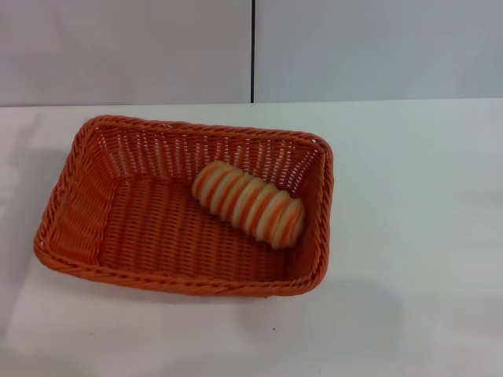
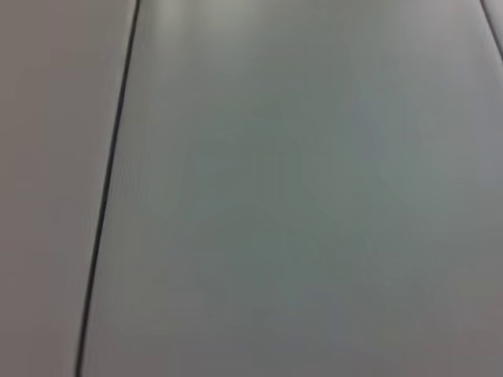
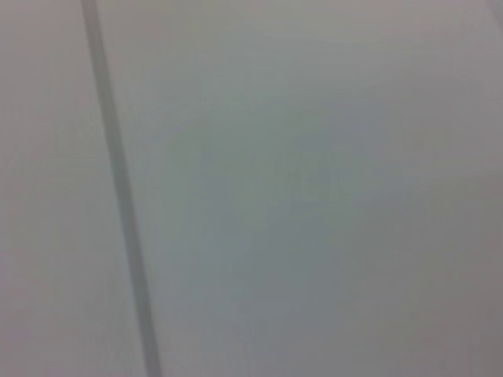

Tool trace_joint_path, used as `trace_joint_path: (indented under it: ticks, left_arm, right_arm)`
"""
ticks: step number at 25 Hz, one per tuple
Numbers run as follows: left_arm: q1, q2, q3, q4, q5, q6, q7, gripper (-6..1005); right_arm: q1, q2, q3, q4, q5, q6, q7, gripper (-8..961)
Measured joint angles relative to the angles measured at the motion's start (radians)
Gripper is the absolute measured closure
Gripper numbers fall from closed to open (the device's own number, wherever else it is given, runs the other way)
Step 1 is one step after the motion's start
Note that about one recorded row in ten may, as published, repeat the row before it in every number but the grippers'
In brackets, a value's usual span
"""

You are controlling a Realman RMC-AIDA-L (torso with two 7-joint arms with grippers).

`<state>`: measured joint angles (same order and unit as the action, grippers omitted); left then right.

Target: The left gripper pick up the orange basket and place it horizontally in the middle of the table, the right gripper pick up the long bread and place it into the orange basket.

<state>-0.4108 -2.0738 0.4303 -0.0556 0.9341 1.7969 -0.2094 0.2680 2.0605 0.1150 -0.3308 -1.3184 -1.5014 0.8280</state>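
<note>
1. The long bread (image 1: 249, 203), a small oblong pale-beige loaf ridged with orange crosswise stripes, lies inside the orange basket (image 1: 157, 228), a large rectangular woven plastic-wicker tray with sloping sides and a braided rim. The loaf rests on the basket floor toward the far right corner, close beside the far and right walls. Its long axis runs diagonally, from far-left to near-right in the head view.

2. The basket sits flat on the table (image 1: 416, 236), a wide plain white tabletop, with its long side running roughly left to right, slightly skewed. It stands a little to the left of the middle of the head view.

3. Neither the left gripper nor the right gripper appears in the head view. Each wrist view shows only a pale flat surface crossed by a thin dark seam, with no fingers, so whether either claw is spread or pressed together cannot be told.

4. Judged from how things lie, both parts of the task look done: the basket lies lengthwise on the table and the loaf is in it.

5. With no arm in sight, the relation a further move would turn on, which arm is nearer the loaf or basket, cannot be read. By position alone, the loaf lies on the right arm's side of the basket, and the basket's left rim on the left arm's side.

6. Behind the table stands a plain grey wall (image 1: 118, 47) with one vertical dark seam.
</note>
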Motion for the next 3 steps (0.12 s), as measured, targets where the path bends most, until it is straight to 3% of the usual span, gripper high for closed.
trace_joint_path:
  ticks: [3]
  left_arm:
    - [-0.014,0.0,-0.018,-0.029,-0.003,-0.008,0.091,203]
  right_arm:
    - [0.017,0.001,0.063,0.026,0.002,0.008,-0.057,290]
